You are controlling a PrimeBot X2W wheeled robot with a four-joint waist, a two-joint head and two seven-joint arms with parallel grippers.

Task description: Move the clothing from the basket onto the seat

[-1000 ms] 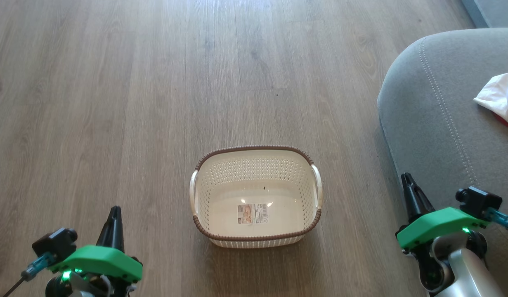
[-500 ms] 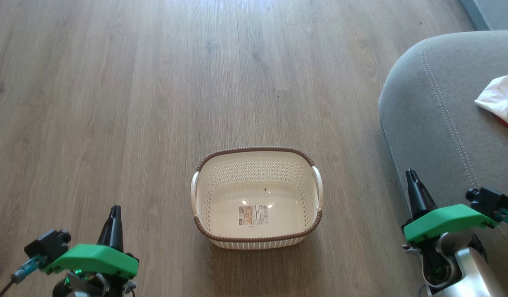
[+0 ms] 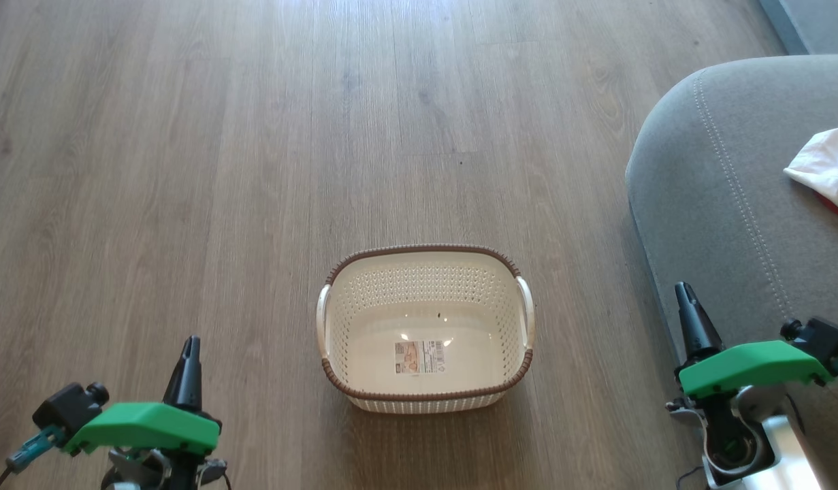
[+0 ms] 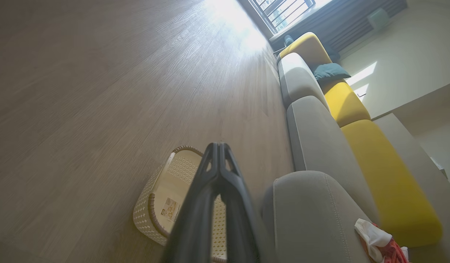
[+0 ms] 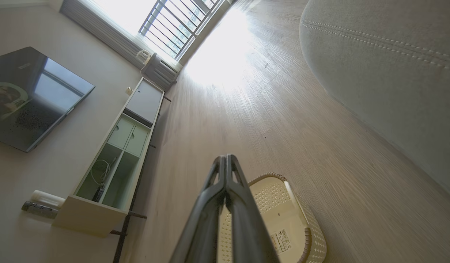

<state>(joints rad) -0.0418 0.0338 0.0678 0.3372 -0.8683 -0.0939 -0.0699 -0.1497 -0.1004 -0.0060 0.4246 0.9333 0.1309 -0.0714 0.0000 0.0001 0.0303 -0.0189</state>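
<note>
Wood floor (image 3: 187,136) carrying the basket (image 3: 425,397), nothing inside it; clothing (image 3: 826,169) heaped on the seat (image 3: 718,204), back from its rounded corner. Left gripper (image 3: 190,344) and right gripper (image 3: 684,292) pressed together, unladen. Possible fault: right gripper snagging the seat edge on a turn, dragging cloth off.

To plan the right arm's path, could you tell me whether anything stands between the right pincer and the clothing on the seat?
Nothing visible does. Only bare grey seat lies between the shut right pincer and the clothing, which already rests on that cushion; the basket stands empty.
</note>
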